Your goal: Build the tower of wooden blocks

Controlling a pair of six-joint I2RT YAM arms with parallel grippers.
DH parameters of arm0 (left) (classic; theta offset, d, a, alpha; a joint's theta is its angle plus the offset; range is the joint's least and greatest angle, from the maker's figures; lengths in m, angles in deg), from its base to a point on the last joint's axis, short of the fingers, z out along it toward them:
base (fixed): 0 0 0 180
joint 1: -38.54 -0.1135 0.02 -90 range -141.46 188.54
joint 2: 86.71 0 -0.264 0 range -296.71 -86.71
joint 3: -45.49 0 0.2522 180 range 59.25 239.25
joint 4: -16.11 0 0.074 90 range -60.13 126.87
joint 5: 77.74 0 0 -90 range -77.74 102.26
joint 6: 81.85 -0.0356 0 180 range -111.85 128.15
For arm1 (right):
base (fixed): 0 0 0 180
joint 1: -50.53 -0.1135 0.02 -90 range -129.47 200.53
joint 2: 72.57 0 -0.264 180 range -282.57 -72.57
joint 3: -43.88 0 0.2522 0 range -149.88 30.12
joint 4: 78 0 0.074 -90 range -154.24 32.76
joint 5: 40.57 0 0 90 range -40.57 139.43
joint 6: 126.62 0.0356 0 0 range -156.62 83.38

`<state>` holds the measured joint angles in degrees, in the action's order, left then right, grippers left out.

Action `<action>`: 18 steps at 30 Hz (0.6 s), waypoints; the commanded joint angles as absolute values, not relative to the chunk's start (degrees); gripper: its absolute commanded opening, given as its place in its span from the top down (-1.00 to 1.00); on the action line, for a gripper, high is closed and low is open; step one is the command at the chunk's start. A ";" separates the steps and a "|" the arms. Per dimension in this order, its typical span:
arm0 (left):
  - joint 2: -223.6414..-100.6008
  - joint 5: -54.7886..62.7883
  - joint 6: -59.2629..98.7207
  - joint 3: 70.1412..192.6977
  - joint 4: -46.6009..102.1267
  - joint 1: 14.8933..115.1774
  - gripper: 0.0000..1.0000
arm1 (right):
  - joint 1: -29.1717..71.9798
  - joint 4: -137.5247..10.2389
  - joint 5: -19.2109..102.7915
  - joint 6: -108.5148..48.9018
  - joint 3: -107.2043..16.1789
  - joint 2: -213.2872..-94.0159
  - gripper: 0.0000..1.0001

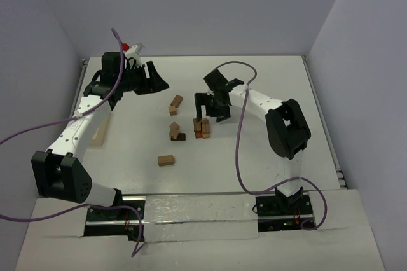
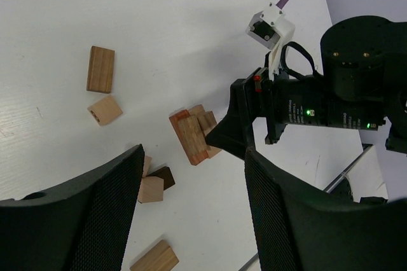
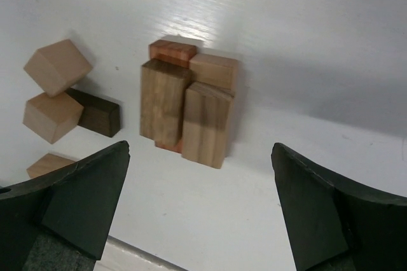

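Tower [image 3: 191, 109] on table just under right gripper [image 3: 200, 220], framed between its spread fingers, touching neither. Right jaws wide apart, holding nothing. Left gripper [image 1: 151, 81] well apart, far left, jaws parted, empty. Loose wood blocks [image 1: 166, 160] near tower.
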<state>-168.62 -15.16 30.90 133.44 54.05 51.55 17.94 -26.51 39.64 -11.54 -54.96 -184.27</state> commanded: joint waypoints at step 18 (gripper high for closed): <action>-168.80 -14.55 31.62 135.98 53.33 51.19 -0.41 | 9.57 -19.16 53.96 -6.83 -65.15 -189.98 -0.99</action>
